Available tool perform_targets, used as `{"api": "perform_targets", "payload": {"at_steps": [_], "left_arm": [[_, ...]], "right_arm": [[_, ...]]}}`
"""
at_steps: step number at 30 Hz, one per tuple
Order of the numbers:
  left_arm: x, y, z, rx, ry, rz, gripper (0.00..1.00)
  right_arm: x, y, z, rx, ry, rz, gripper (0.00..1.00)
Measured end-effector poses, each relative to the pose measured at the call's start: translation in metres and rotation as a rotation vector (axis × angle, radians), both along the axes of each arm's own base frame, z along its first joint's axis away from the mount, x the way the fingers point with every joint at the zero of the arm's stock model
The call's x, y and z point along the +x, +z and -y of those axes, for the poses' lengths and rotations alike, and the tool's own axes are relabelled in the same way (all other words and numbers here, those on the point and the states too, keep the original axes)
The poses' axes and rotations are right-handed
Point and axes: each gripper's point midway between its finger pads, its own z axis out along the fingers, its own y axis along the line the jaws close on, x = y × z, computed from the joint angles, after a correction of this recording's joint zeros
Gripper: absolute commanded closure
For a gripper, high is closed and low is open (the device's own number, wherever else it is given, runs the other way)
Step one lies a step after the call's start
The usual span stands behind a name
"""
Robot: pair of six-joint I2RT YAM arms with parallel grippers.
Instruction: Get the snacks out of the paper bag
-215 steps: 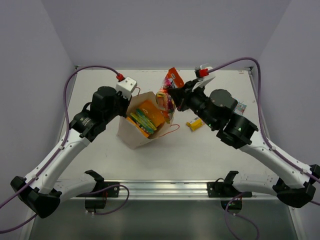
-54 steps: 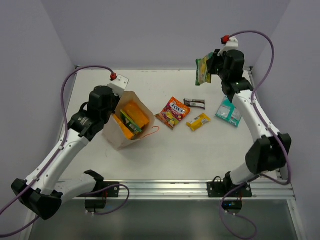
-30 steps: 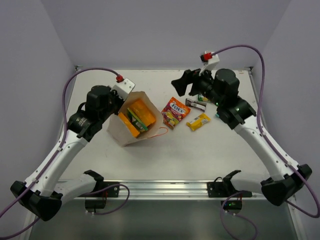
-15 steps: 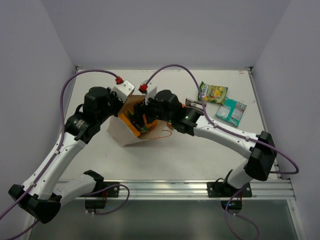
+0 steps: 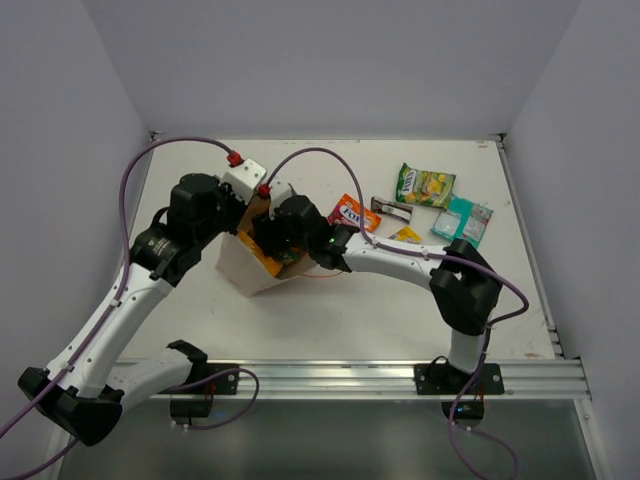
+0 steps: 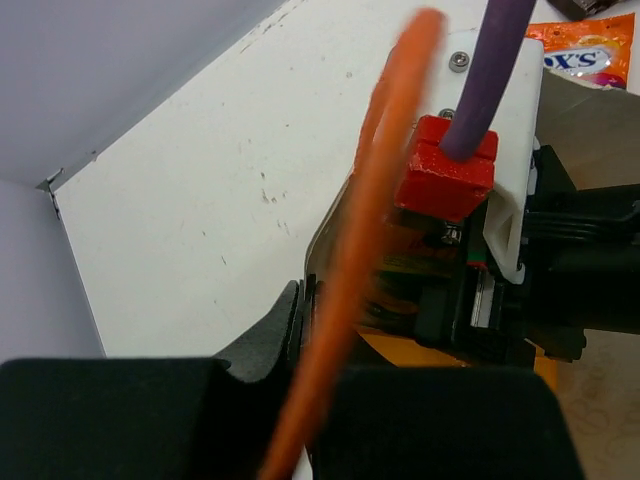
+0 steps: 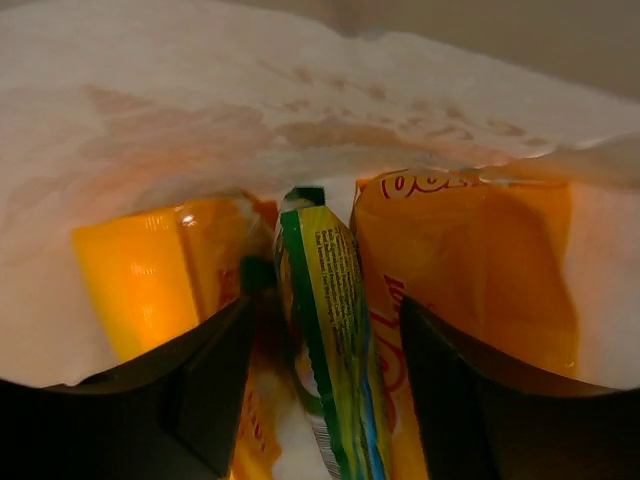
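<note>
The cream paper bag (image 5: 238,268) leans open at left-centre. My left gripper (image 5: 243,207) is shut on its far rim; in the left wrist view the gripper (image 6: 304,312) pinches that paper edge, with the orange string handle (image 6: 372,230) blurred across it. My right gripper (image 5: 280,238) reaches inside the bag. In the right wrist view the gripper (image 7: 325,385) stands open, its jaws on either side of a green packet (image 7: 328,320) standing on edge between two orange packets (image 7: 140,280) (image 7: 470,270). I cannot tell whether the pads touch it.
Out on the table lie a red-yellow packet (image 5: 352,210), a dark brown bar (image 5: 390,208), a small yellow packet (image 5: 406,235), a green packet (image 5: 425,185) and a teal packet (image 5: 463,220). The right arm stretches across the table middle.
The right arm swung from the back right of the table into the bag's mouth, leaving a green packet on the table. Its jaws are closing around another green packet. The left grip is unchanged.
</note>
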Motion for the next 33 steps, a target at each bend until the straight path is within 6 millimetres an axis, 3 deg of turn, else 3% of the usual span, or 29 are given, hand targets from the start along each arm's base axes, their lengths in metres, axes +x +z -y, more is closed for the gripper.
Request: {"api": "perform_targets", "payload": {"at_steps": [1,4,5,6,10,13,16,22,25,29,33], "left_arm": [[0.0,-0.001,0.0,-0.001,0.003,-0.006,1.0],[0.001,-0.004,-0.001,0.0,0.012,-0.014,1.0],[0.001,-0.004,-0.001,0.0,0.012,-0.014,1.0],[0.001,-0.004,-0.001,-0.001,0.013,-0.013,1.0],[0.002,-0.002,-0.002,0.001,0.024,-0.007,1.0],[0.003,-0.002,-0.006,0.007,0.042,-0.003,1.0],[0.005,-0.002,-0.01,0.002,0.076,-0.002,1.0],[0.008,-0.001,-0.02,0.007,0.147,0.01,1.0],[0.009,0.001,-0.028,0.019,0.193,0.021,1.0],[0.014,0.003,-0.041,0.041,0.265,0.04,1.0],[0.023,0.002,-0.054,0.064,0.34,0.051,1.0]], "right_arm": [[0.002,-0.004,-0.002,0.0,-0.002,0.002,0.46],[0.005,-0.005,-0.005,0.008,-0.004,0.016,0.76],[0.006,-0.004,-0.006,0.008,-0.004,0.02,0.93],[0.007,-0.003,-0.006,0.008,-0.003,0.026,0.99],[0.005,0.0,-0.001,0.005,-0.006,0.037,1.0],[-0.001,0.017,0.009,0.004,0.003,0.056,1.0],[-0.01,0.063,0.022,0.047,0.016,0.111,1.0],[-0.033,0.191,0.055,0.225,0.036,0.281,1.0],[-0.043,0.24,0.079,0.292,0.016,0.366,1.0],[-0.051,0.289,0.123,0.348,-0.06,0.465,1.0],[-0.051,0.331,0.19,0.383,-0.228,0.568,1.0]]}}
